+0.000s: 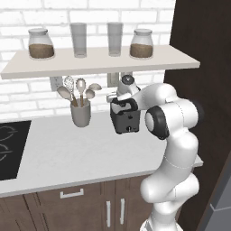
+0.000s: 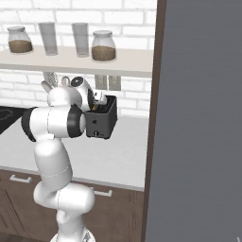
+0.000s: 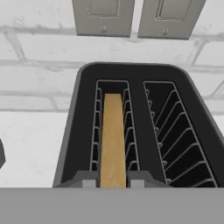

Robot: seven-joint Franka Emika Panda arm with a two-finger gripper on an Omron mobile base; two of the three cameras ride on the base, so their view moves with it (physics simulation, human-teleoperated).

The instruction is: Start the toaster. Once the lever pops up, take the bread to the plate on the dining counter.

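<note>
White brick wall, a pale counter [image 1: 67, 153] over dark wood cabinets, and a shelf [image 1: 99, 61] up top with two jars and two glasses on it, that's the setup from the left base view. On the counter sit a grey utensil cup [image 1: 80, 113] full of spoons and a whisk, with the toaster [image 1: 125, 119] just to its right, and the arm is folded over so the gripper [image 1: 121, 104] sits right on top of the toaster. Over in the right base view you get the toaster [image 2: 101, 120] from its other side, knob low on the front, with the hand buried in its top so I can't see the tips there. Hand view is the good one: looking straight down into the slots, the bread [image 3: 113, 140] stands on edge in the left slot, the right slot is bare wire, and two wall switches [image 3: 135, 17] sit behind. The fingertips [image 3: 89, 182] at the bottom edge look spread either side of the slice's near end, so I'd call it open around the bread. Toast should be light, stiff but crumbly, so I'd grip the flat faces near the top edge, gently, and lift straight up so it doesn't snag on the wires.
</note>
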